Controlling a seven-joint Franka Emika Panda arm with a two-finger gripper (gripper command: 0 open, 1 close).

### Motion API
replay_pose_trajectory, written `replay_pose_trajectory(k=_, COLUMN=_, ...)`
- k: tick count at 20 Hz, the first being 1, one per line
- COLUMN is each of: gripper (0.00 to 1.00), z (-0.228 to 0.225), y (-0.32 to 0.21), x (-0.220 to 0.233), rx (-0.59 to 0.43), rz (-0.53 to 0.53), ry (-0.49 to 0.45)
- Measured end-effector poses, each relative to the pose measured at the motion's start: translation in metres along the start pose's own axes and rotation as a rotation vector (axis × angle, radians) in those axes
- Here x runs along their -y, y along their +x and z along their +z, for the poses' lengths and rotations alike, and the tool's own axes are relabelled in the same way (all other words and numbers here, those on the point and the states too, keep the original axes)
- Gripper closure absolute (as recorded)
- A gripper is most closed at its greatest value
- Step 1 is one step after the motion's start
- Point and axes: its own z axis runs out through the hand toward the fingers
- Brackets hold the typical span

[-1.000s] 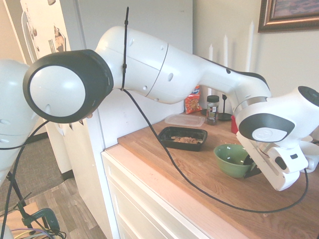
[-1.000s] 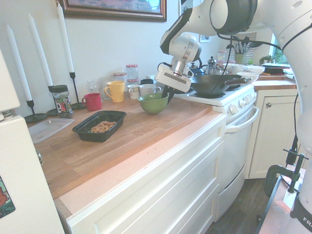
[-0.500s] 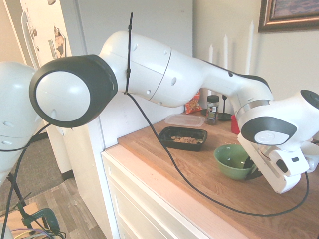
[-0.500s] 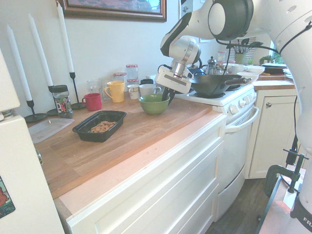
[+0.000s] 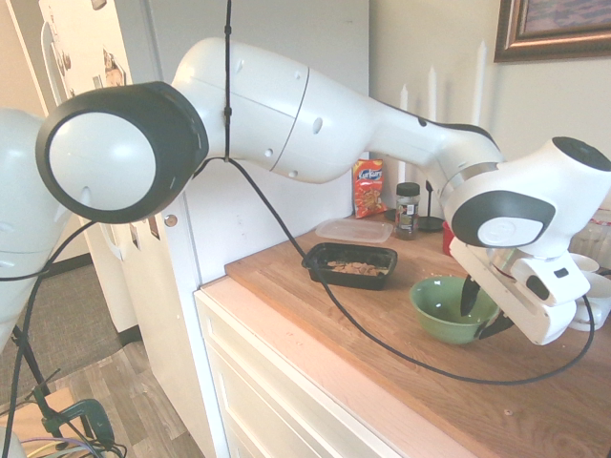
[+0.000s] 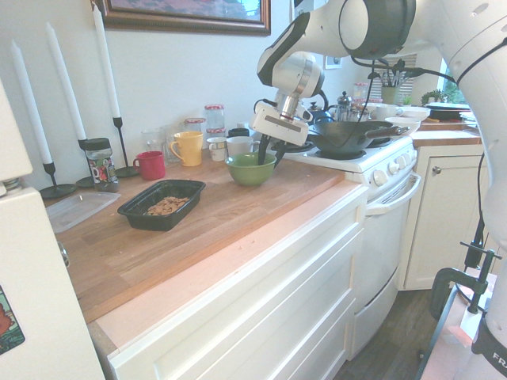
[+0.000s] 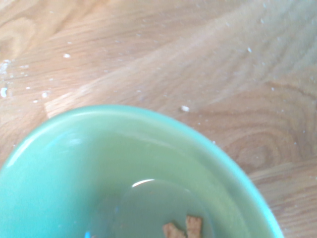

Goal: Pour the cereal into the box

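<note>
Over the green bowl, the gripper points steeply down with its two dark fingers parted, one either side of the bowl's rim and holding nothing. Two bits of cereal lie in the bowl's bottom. Well apart from the bowl on the wooden counter sits the black box, holding most of the cereal.

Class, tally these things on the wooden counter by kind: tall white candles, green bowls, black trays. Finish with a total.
tall white candles: 3
green bowls: 1
black trays: 1
Total: 5
</note>
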Motion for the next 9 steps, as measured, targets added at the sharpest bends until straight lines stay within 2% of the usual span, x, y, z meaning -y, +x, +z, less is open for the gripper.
replay_pose_trajectory(k=9, gripper=0.00, z=-0.032, y=-0.051, x=0.018, rx=-0.168, rz=-0.038, ry=-0.113)
